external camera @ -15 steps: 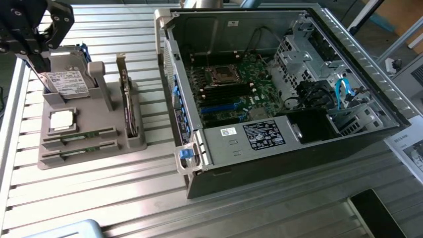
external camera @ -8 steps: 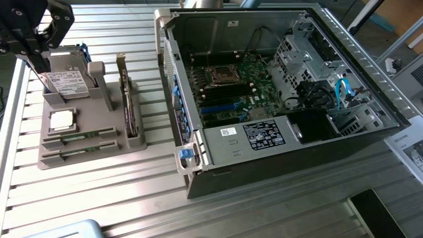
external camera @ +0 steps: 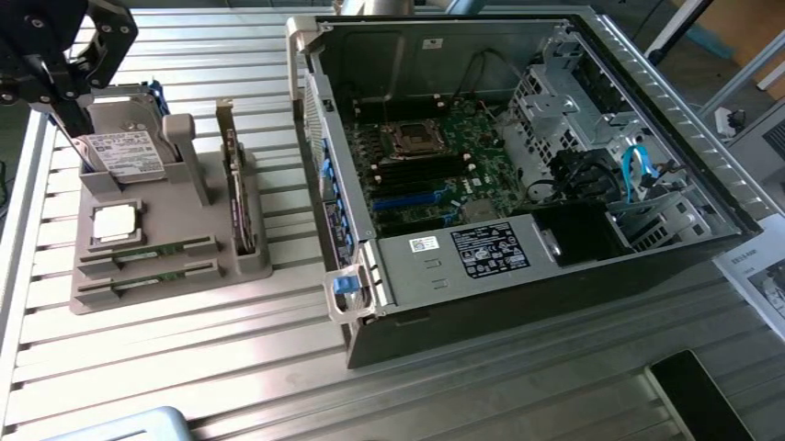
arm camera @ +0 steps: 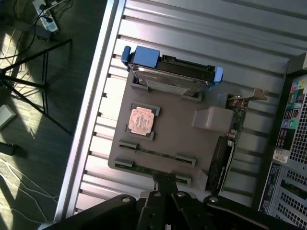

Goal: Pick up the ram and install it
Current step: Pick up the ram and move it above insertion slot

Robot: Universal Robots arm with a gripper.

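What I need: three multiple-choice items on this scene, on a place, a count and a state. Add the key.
1. Where are the RAM sticks, relative to the computer case? A) inside it B) in the gray holder at the exterior view's left of it C) on top of it
2. How many RAM sticks does the holder carry? A) one B) four C) two
3. The computer case is A) open B) closed C) wrapped
Key: 1 B, they lie in the holder's slots. 2 C, two green sticks lie parallel. 3 A, its motherboard shows.

Sunlit slatted metal table (external camera: 184, 367) stands over a dark floor (arm camera: 86, 24).
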